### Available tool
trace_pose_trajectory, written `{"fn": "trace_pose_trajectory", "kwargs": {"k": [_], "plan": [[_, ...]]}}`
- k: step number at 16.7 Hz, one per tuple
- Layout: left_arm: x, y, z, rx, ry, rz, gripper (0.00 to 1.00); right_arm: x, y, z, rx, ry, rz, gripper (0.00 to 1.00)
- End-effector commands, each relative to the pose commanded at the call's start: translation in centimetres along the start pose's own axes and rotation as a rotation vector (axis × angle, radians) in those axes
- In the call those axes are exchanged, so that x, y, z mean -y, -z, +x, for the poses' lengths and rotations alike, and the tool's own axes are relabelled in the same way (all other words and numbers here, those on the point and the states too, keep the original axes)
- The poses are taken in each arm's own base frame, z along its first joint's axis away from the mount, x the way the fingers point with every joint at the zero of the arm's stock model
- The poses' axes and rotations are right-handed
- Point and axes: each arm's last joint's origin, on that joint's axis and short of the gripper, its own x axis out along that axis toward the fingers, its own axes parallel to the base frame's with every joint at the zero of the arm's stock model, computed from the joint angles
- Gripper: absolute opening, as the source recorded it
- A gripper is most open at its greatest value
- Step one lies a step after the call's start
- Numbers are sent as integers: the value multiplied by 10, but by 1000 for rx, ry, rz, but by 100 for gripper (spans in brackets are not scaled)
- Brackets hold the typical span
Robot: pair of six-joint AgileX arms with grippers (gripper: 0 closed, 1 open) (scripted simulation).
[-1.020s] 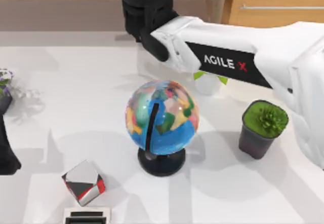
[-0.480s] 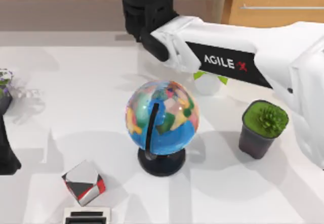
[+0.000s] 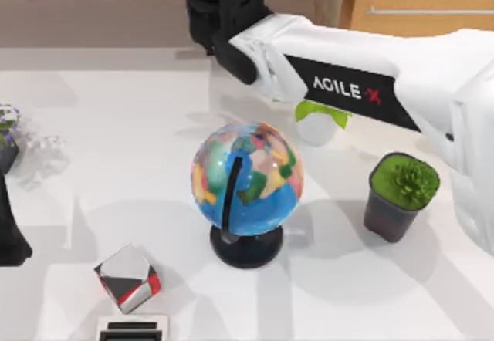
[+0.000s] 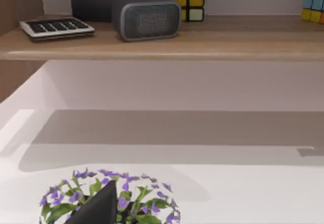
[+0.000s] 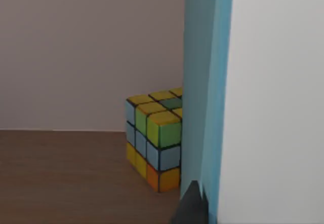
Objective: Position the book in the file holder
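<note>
The book [image 5: 273,107] stands on edge right in front of the right wrist camera, its light-blue cover [image 5: 202,82] beside a broad white face. My right gripper [image 5: 202,210] is shut on it, with one dark fingertip [image 5: 191,203] against the cover. In the top view my right arm [image 3: 355,86] stretches from the right side over the table's back edge toward the shelf, where its black wrist [image 3: 224,9] leaves the picture. The file holder is out of view. My left arm [image 3: 9,233] stays parked at the table's left edge.
A globe [image 3: 247,175] on a black stand sits mid-table. A green succulent [image 3: 403,194] and a white pot [image 3: 318,125] are at the right, a red-white cube [image 3: 127,278] at front left, purple flowers [image 4: 109,198] at the left. A colour cube [image 5: 154,138] stands on the wooden shelf.
My right arm has shifted a little toward the back of the table, uncovering more of the white pot. Nothing else has moved.
</note>
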Motion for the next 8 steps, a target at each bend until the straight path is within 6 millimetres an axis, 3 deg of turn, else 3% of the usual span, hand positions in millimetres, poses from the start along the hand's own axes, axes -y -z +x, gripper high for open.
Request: {"fn": "trace_pose_trajectory", "kwargs": {"k": [3, 8], "plan": [[0, 0, 0, 0, 0, 0, 100, 0, 2, 0, -4, -3, 1, 0], [0, 0, 0, 0, 0, 0, 100, 12, -20, -19, -34, -110, 65, 0]]}}
